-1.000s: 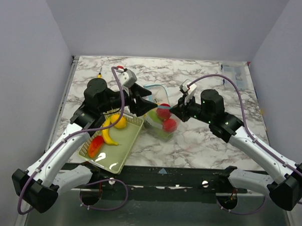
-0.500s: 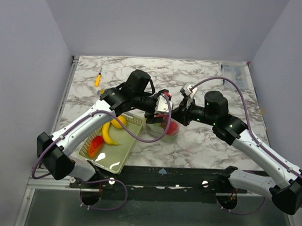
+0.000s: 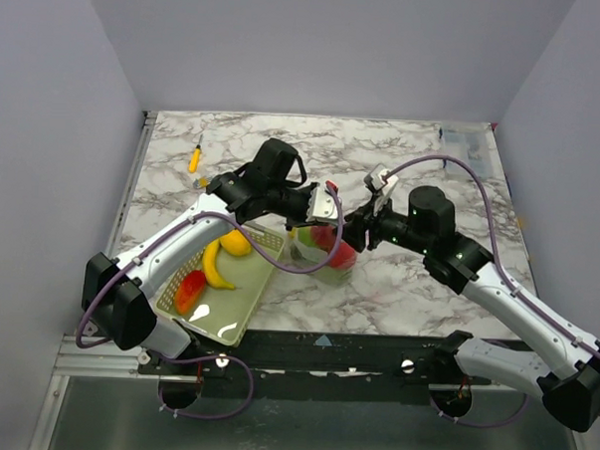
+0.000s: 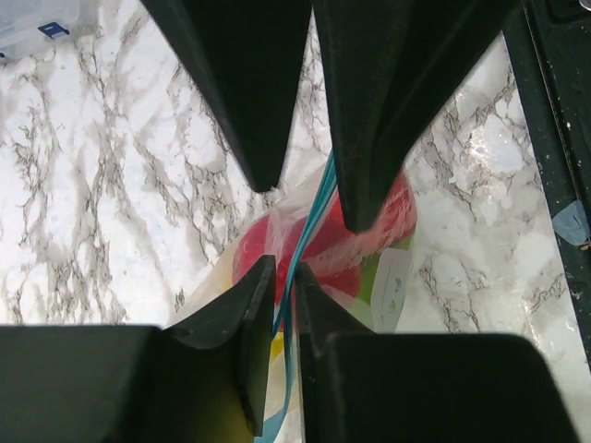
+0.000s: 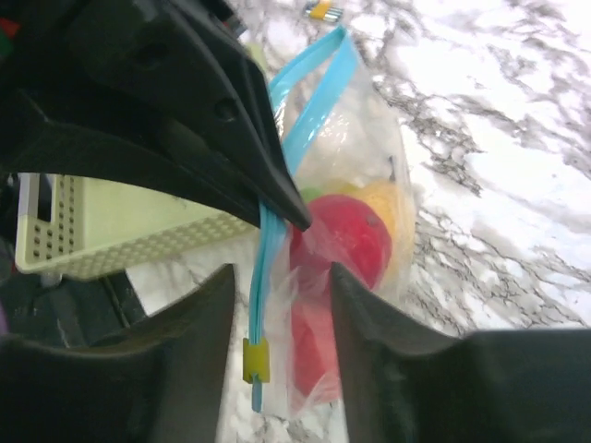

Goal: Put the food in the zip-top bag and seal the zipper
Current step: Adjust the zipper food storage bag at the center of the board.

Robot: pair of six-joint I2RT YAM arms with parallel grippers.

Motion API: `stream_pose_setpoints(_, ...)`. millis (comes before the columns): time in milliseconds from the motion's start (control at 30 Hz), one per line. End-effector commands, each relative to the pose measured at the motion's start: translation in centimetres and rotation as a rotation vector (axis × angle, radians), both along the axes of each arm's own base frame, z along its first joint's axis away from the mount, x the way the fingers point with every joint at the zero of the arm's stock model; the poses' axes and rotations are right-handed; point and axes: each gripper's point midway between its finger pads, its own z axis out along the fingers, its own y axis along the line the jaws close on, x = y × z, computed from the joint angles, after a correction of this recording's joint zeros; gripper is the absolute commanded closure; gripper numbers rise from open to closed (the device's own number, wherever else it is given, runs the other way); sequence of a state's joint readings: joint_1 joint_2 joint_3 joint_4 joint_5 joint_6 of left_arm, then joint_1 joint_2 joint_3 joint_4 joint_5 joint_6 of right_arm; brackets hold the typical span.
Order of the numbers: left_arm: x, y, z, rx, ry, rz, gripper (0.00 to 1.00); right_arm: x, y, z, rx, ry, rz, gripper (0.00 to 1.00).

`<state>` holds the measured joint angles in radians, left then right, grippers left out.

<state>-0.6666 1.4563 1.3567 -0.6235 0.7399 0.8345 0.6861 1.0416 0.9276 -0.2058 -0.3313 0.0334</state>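
the zip-top bag (image 3: 325,264) sits on the marble table (image 3: 417,290), near the middle, just beside the green basket (image 3: 226,321). some of the food is inside it: a red fruit (image 5: 337,235) shows through the clear side, with something yellow and something green behind it. a banana (image 3: 214,267) and a few other bits lie in the basket, so i think the filling is not all done.

both arms reach to the top of the bag, one from each side. the left gripper (image 4: 282,277) has its jaws pressed together on the blue zipper (image 5: 309,83), with the strip pinched flat between them. i think it holds on there because the bag is floppy, and the top would flop over if nothing held it up.

the right gripper (image 5: 282,272) has its jaws apart. the zipper runs down through the gap, but the jaws do not squeeze it. i think this hand is lined up on the strip so it can grab it or slide along it. which one, i cannot tell.

a little yellow tab (image 5: 256,360) sits near one end of the strip. i cannot tell if the strip is pressed shut all the way along. a hard pull could tip the soft bag and roll the fruit out.
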Motion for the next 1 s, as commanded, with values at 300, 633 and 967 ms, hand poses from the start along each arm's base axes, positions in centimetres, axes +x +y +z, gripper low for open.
stream_pose_setpoints(300, 0.2, 0.1, 1.5, -0.081, -0.020, 0.001, 0.96, -1.7, -3.3, 1.7, 0.247, -0.228, -0.116, 0.36)
stream_pose_setpoints(633, 0.3, 0.4, 1.5, -0.080, -0.019, 0.010, 0.99, -0.5, -2.7, 0.5, 0.146, -0.123, -0.137, 0.52)
stream_pose_setpoints(967, 0.6, 0.6, 1.6, -0.081, -0.019, 0.021, 1.00, -0.1, -2.3, -1.5, 0.118, -0.077, -0.141, 0.59)
